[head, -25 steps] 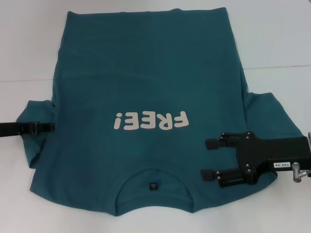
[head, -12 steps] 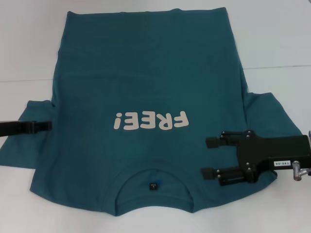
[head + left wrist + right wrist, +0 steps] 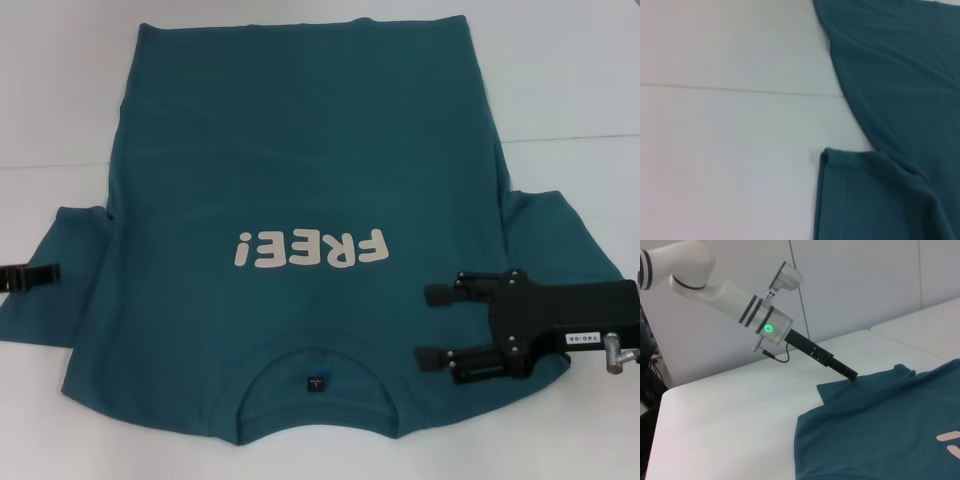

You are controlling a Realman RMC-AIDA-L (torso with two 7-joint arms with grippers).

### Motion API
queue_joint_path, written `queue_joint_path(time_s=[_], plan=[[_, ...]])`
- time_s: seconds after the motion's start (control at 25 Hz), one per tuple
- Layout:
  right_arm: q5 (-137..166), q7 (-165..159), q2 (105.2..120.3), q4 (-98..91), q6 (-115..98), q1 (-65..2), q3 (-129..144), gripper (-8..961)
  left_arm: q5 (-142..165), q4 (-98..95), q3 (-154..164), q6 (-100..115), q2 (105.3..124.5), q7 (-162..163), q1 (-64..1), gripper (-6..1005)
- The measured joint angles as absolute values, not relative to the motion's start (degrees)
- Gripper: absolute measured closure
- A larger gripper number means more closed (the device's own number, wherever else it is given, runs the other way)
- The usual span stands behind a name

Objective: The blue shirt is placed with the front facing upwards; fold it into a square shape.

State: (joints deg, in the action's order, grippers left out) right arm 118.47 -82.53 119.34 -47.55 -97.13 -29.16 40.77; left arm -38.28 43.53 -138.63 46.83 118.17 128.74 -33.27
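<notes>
The blue shirt (image 3: 300, 160) lies flat on the white table, front up, with its collar (image 3: 315, 375) nearest me and the white "FREE!" print (image 3: 308, 248) upside down. My left gripper (image 3: 52, 272) is at the far left, at the outer edge of the spread left sleeve (image 3: 60, 300). In the right wrist view the left gripper (image 3: 851, 374) is at the middle of that sleeve's hem. The left wrist view shows the sleeve hem (image 3: 840, 200) and the shirt's side (image 3: 900, 60). My right gripper (image 3: 432, 326) hovers open over the shirt's right shoulder, beside the right sleeve (image 3: 560, 240).
The white table (image 3: 580, 80) has a seam line (image 3: 60, 165) running across it behind the sleeves. Bare table shows to the left and right of the shirt and along the front edge. The left arm (image 3: 740, 305) reaches in low over the table.
The left gripper has drawn back to the left, and the bunched left sleeve now lies spread outward. The right gripper has stayed in place.
</notes>
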Motion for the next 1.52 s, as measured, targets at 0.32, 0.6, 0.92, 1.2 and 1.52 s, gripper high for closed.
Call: queue_joint_path(time_s=[0.32,0.6,0.92,1.2,1.52], plan=[[118.5,-82.5,119.35,-47.6,-97.1,-29.4,40.8,47,-38.2,39.9,-138.5,46.0,117.36,128.8,-34.2,211],[118.5,-82.6,119.35,-47.6,-97.2,-29.4,40.8,47,-38.1,39.8,-138.4,47.6,117.34,128.9,-35.4,211],[118.5,-83.1,119.35,-47.7,-97.2,-29.2,40.8,47,-38.3,41.0,-138.2,49.6,117.89,128.4,-36.2,210],[118.5,-83.7,119.39,-49.1,-98.1,-28.8,40.8,47,-36.7,42.6,-138.7,46.3,118.09,128.9,-34.6,210],[118.5,-84.2,119.44,-49.2,-98.5,-28.7,40.8,47,-36.7,42.0,-138.9,45.1,118.03,128.9,-33.9,209]])
